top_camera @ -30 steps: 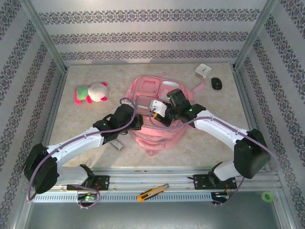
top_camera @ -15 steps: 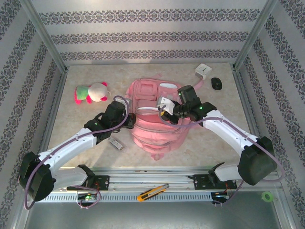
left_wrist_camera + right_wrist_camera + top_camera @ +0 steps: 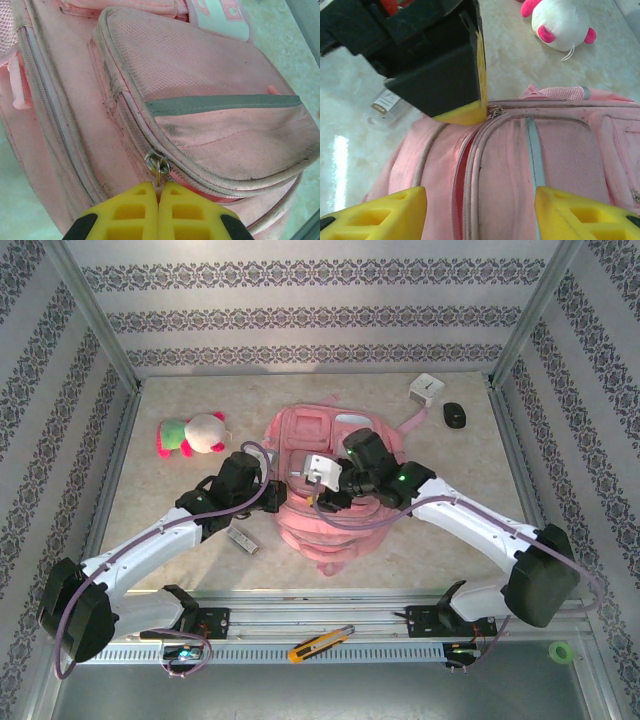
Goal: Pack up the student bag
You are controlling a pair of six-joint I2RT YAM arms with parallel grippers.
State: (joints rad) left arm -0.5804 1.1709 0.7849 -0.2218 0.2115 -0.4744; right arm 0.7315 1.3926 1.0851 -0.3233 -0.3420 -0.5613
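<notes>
One student bag (image 3: pixel 335 532), one plush toy (image 3: pixel 192 434); left gripper (image 3: pixel 158 192) clamps zipper pull (image 3: pixel 158 167), right gripper (image 3: pixel 480 200) spread, empty.

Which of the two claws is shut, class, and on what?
The left claw: its yellow fingers are pressed together on the zip pull of the bag. The right claw stands open over the bag, gripping nothing.

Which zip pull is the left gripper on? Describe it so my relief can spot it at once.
Start at the big pink fabric backpack, then its bulging front pocket with the grey stripe. At that pocket's curved corner sits a small metal zip pull, pinched by the shut, yellow-tipped left gripper, unlike the bag's other zips.
</notes>
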